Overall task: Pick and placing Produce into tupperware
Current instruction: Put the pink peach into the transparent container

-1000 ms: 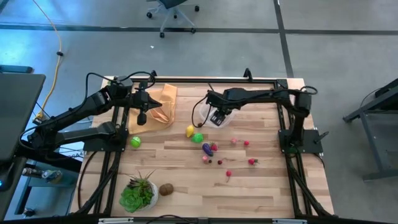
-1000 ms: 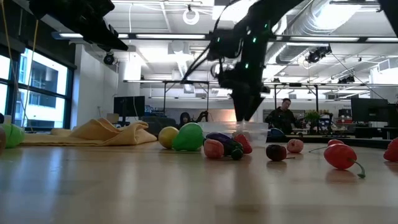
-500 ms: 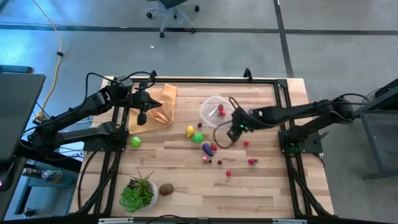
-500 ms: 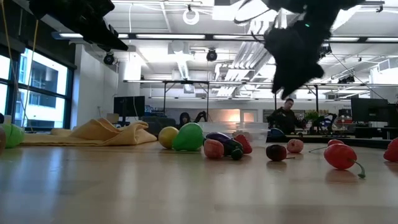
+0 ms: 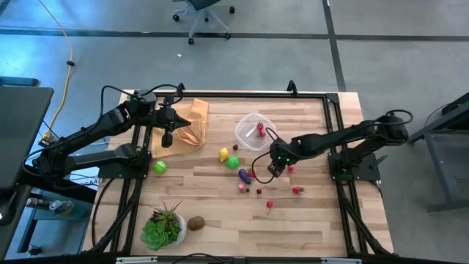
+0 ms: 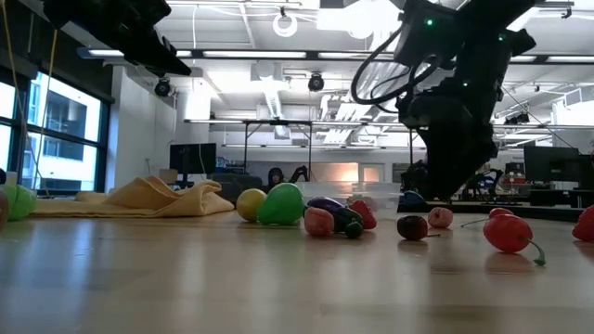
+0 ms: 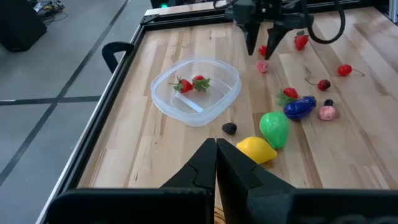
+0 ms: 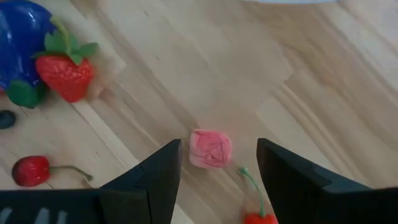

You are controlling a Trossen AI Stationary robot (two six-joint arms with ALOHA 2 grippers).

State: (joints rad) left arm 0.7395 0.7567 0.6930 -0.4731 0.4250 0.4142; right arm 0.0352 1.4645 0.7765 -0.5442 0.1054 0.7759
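The clear tupperware (image 5: pixel 254 130) stands at the table's far middle with two red strawberries (image 7: pixel 191 83) in it. Loose produce lies nearer: a lemon (image 5: pixel 224 154), a green piece (image 5: pixel 233 162), a purple eggplant (image 5: pixel 244 175), a strawberry (image 8: pixel 65 74), cherries (image 5: pixel 297 190). My right gripper (image 5: pixel 274 167) points down, open, just above the table. Its fingers stand on either side of a small pink piece (image 8: pixel 210 149) without touching it. My left gripper (image 5: pixel 167 139) waits shut above the tan cloth (image 5: pixel 187 126) at the far left.
A leafy plant in a white pot (image 5: pixel 163 227) and a brown piece (image 5: pixel 196 222) stand near the front left. A green ball (image 5: pixel 159 166) lies at the left. A black frame rail (image 7: pixel 118 53) runs along the table's edges. Bare wood shows at the near right.
My right gripper has left the spot over the tupperware, swung toward the table's right and near edge and come down over the pink piece, its wrist rolling on the way. Its fingers have stayed open. The tupperware and the produce have not shifted.
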